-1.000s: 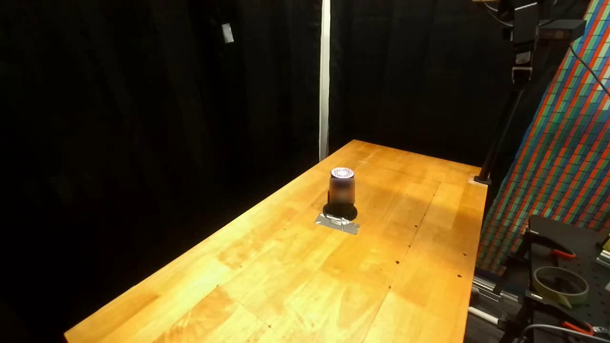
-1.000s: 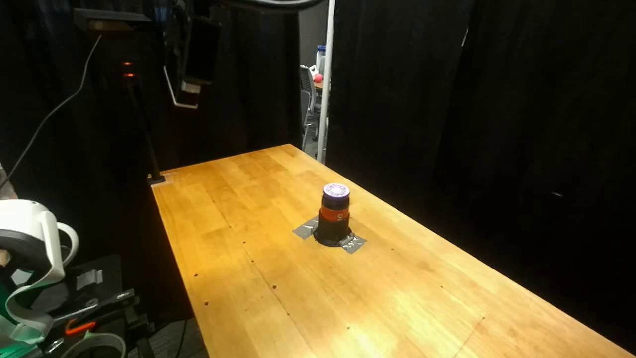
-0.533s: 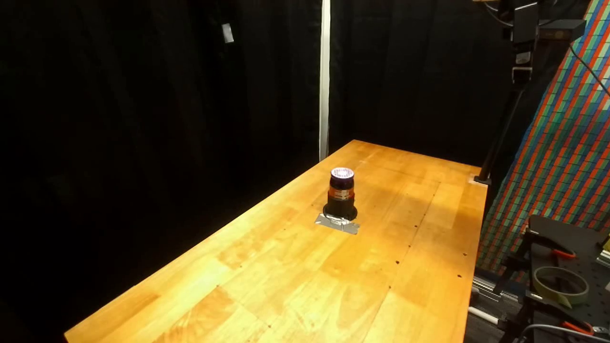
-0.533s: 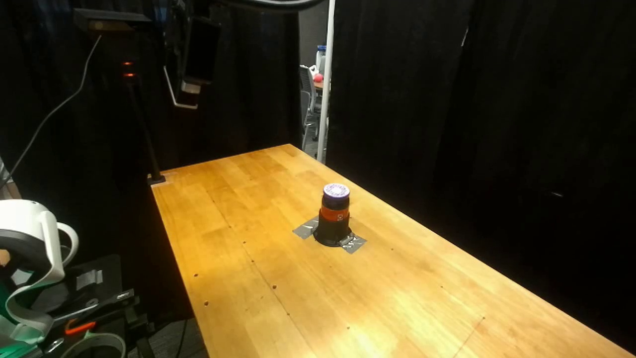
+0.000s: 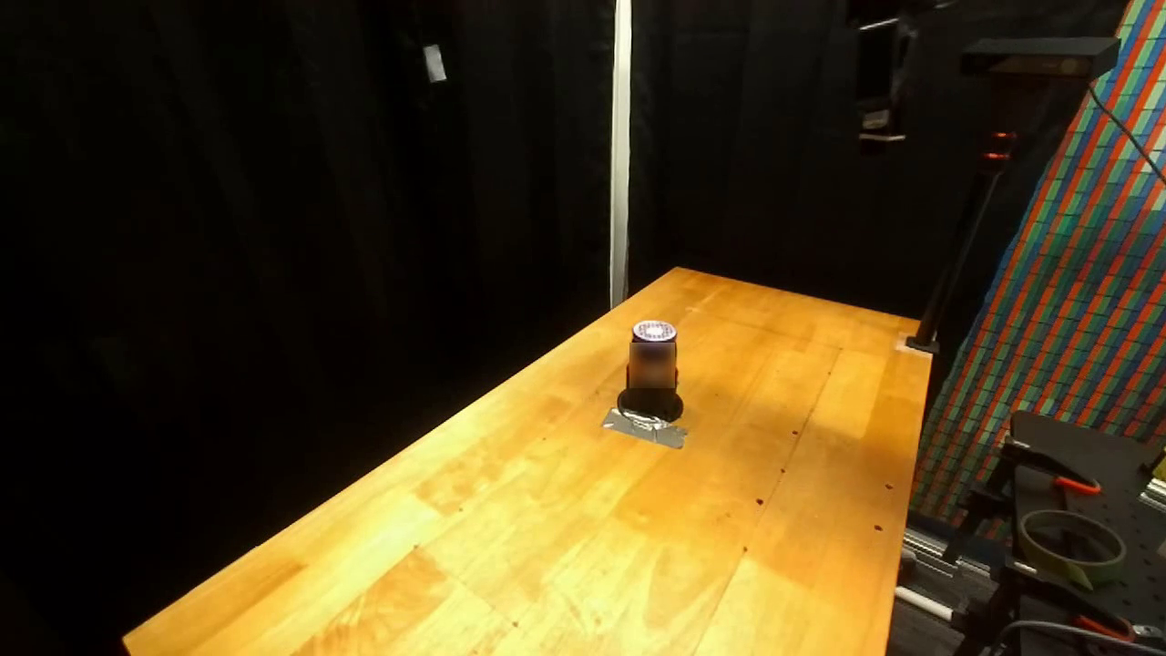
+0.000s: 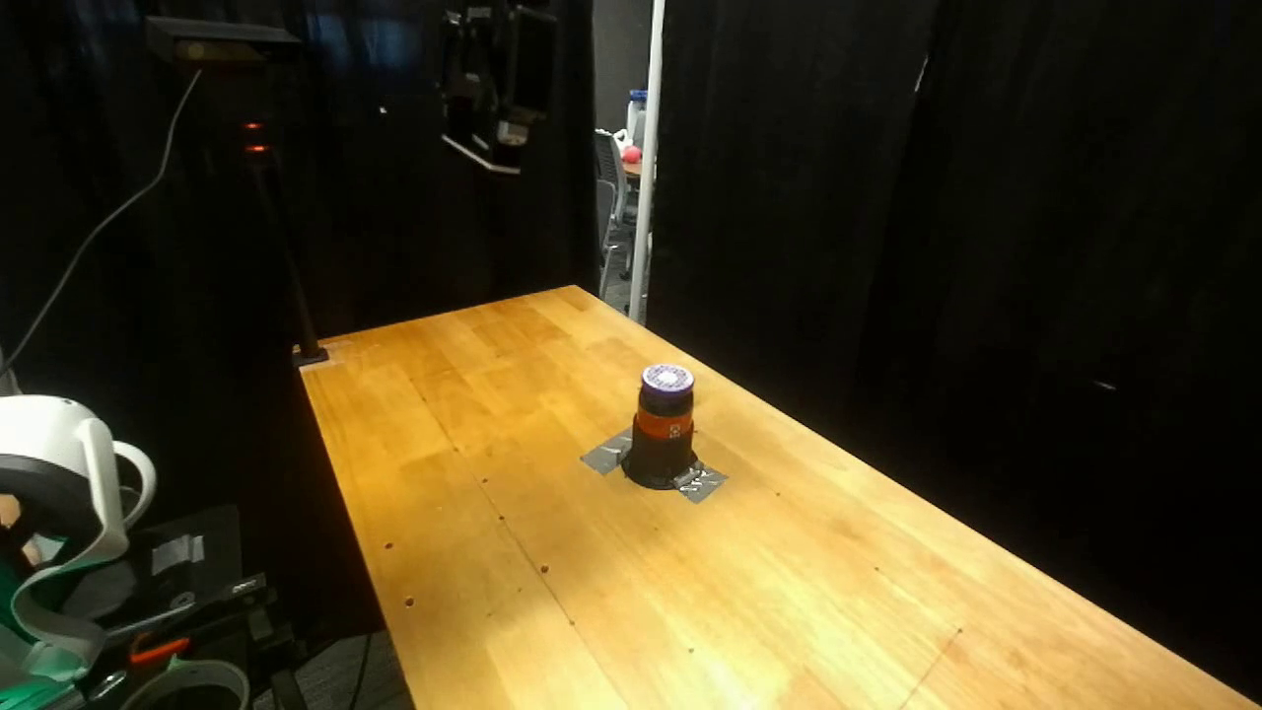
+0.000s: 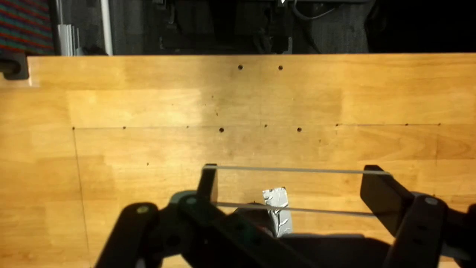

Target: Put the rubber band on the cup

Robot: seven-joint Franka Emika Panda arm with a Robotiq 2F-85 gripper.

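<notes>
The cup [image 6: 662, 456] stands upright on the wooden table; it is dark with an orange band and a pale patterned top. In an exterior view a blurred patch covers the middle of the cup [image 5: 650, 401]. My gripper [image 6: 481, 148] hangs high above the table, apart from the cup; it also shows in an exterior view [image 5: 880, 128]. In the wrist view my gripper [image 7: 292, 182] is open, with the rubber band [image 7: 288, 169] stretched around both fingers in two pale strands. Only a dark part of the cup [image 7: 252, 216] shows there, below the left finger; the rest is hidden.
Silver tape [image 7: 279, 212] fixes the cup's base to the table [image 5: 547, 528]. A black post with a camera [image 6: 222, 39] stands at a far corner of the table. A black side shelf [image 5: 1057, 456] holds a tape roll [image 5: 1073, 547].
In the last half second my gripper has moved sideways, nearer to the cup in both exterior views, still high up. The rubber band has moved with it. The cup has not moved.
</notes>
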